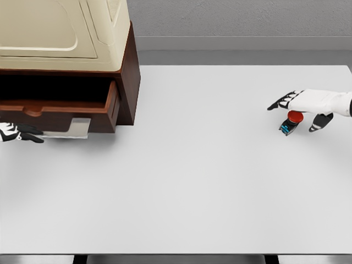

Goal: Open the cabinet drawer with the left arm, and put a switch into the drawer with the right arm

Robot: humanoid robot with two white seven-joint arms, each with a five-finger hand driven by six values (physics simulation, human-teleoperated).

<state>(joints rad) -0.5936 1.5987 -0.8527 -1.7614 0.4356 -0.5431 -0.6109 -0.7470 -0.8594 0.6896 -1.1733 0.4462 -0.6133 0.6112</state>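
The right hand [300, 110], a white-shelled five-finger hand with black fingertips, reaches in from the right edge of the picture with its forearm level and its palm turned downward. Its dark fingers [280, 103] stretch leftward while the thumb hangs down on the near side. Just beneath the palm sits the small switch with a round red button on a black and blue body [291, 122], touching the underside of the hand; whether the fingers truly clasp it I cannot tell.

The left hand [16, 133] shows only at the far left edge, low beside the drawer front, its black fingers at the drawer's pale grey handle.

The dark brown wooden cabinet [127, 77] stands at the table's back left corner, boxy and smooth, with a cream-coloured glossy appliance [60, 33] on top. Its matching wooden drawer [66, 110] is pulled out, the inside dark, with a pale grey metal handle [77, 129] under its front. The flat matte white table [187, 176] spreads wide between cabinet and switch, which lie well apart.
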